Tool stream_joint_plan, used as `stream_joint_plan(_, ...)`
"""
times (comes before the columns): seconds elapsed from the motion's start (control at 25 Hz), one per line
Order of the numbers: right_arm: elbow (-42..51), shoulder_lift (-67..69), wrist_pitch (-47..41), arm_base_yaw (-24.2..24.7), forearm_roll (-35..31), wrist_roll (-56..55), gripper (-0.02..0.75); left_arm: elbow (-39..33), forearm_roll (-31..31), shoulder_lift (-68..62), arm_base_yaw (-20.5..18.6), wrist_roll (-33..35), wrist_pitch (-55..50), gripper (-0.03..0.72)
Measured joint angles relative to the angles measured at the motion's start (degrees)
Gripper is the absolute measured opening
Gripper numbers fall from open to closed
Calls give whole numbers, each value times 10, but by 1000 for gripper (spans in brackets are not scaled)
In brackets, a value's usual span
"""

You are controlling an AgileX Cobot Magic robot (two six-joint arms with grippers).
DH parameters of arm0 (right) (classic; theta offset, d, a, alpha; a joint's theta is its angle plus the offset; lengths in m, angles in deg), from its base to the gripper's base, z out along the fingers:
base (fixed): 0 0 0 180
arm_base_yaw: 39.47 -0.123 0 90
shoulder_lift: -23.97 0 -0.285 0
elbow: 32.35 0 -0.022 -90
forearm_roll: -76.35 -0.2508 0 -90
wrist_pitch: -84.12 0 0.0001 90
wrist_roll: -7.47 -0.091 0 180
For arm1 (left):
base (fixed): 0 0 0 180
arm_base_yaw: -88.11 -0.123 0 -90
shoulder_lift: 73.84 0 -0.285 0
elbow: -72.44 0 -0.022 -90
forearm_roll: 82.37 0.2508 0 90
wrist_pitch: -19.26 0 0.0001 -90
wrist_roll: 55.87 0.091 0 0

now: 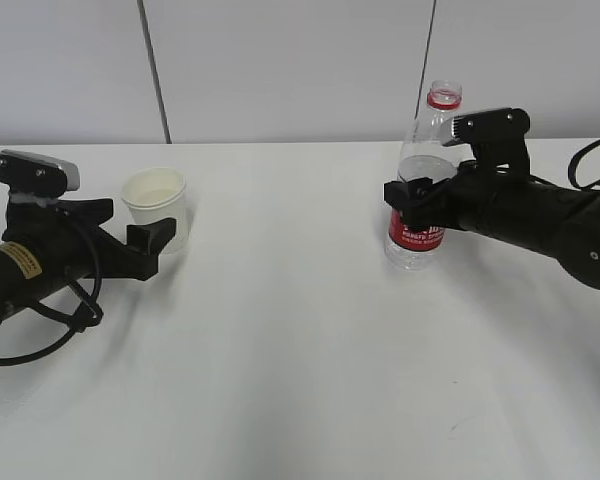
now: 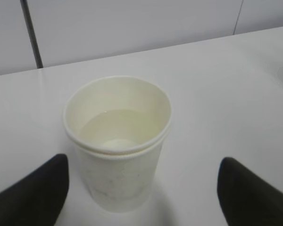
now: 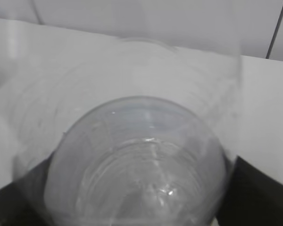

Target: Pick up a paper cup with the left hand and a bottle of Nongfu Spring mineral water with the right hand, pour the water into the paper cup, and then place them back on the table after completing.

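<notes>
A white paper cup (image 1: 157, 205) stands upright on the white table (image 1: 280, 360) at the left. The left wrist view shows clear water (image 2: 119, 128) in the cup (image 2: 118, 155). My left gripper (image 1: 162, 236) is open; its fingers (image 2: 33, 190) flank the cup (image 2: 142, 165) without touching it. A clear bottle with a red label (image 1: 416, 215) stands upright on the table at the right, uncapped. My right gripper (image 1: 418, 198) is open around its middle. In the right wrist view the bottle (image 3: 137, 155) fills the frame between the jaws of the gripper (image 3: 137, 193).
A pale wall with dark vertical seams (image 1: 153, 70) runs behind the table's far edge. Black cables (image 1: 50, 320) loop beside the left arm. The two arms lie low over the table at either side.
</notes>
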Motion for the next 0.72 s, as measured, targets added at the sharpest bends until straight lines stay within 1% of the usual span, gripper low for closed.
stream_joint_plan(0.08, 0, 0, 0, 0, 3, -1, 626, 0, 0, 0, 0, 0, 0, 585)
stream_joint_plan(0.2, 0, -1, -4, 0, 24, -19, 649, 0, 0, 0, 0, 0, 0, 583)
stream_joint_plan(0.32, 0, -11, -17, 0, 40, -38, 653, 0, 0, 0, 0, 0, 0, 582)
stream_joint_plan(0.72, 1, -69, -60, 0, 43, -45, 659, 0, 0, 0, 0, 0, 0, 581)
